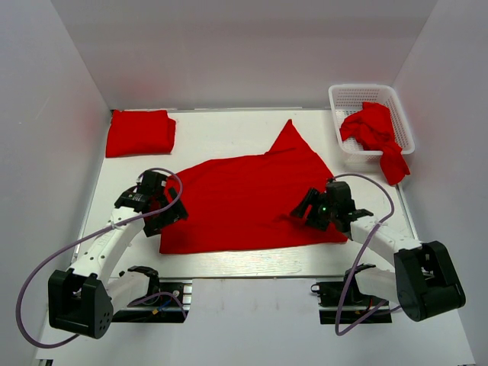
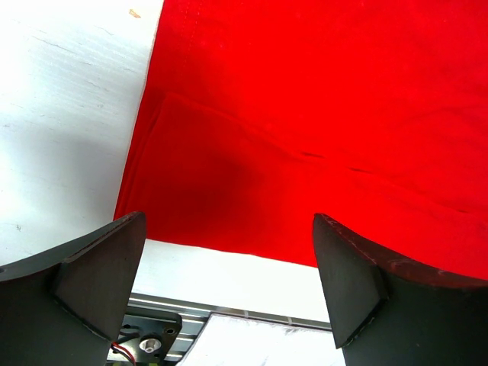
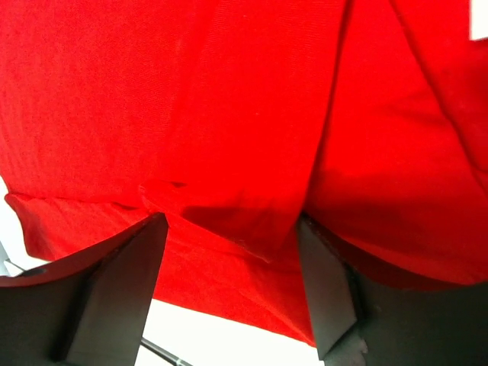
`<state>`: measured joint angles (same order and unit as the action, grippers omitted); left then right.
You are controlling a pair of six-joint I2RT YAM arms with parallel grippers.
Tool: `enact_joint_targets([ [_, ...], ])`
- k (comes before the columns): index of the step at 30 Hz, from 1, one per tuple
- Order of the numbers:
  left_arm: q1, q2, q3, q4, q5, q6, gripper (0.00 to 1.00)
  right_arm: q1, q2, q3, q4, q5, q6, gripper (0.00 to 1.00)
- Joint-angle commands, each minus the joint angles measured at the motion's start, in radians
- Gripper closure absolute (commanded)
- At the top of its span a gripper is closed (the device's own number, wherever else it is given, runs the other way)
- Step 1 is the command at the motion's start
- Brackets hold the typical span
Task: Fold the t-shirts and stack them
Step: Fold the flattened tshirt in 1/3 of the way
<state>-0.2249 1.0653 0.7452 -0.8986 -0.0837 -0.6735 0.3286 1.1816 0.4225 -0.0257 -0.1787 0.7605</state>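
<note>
Spread t-shirt (image 1: 252, 202), frame centre: likely light, limp; pinch an edge fold. Left fingers (image 2: 99, 267) wide open, empty; right fingers (image 3: 122, 282) apart, astride a fold.

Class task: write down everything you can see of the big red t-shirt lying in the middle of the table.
The t-shirt is plain bright red, soft-looking fabric, lying mostly flat on the white table, partly folded, one pointed corner reaching towards the far edge. Layers overlap near its hem. The left end effector stands open at its left edge; the right end effector straddles a raised fold at its right edge.
</note>
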Motion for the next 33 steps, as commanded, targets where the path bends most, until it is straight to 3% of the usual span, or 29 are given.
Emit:
enact_joint_targets([
  [1,-0.001,-0.014,0.003,-0.006,-0.013,0.002,0.0,-0.002,-0.005,-0.019,-0.009,0.039,0.017,0.28],
  [6,-0.001,-0.014,0.003,-0.006,-0.004,0.002,0.0,-0.002,-0.036,-0.018,-0.057,0.077,0.017,0.42],
  [19,-0.001,-0.005,-0.006,0.003,0.006,0.002,0.0,-0.002,-0.02,-0.016,-0.069,0.085,0.017,0.99],
  [33,-0.001,-0.014,0.005,0.012,0.006,0.002,0.0,0.003,-0.065,0.025,-0.013,0.007,-0.102,1.0],
])
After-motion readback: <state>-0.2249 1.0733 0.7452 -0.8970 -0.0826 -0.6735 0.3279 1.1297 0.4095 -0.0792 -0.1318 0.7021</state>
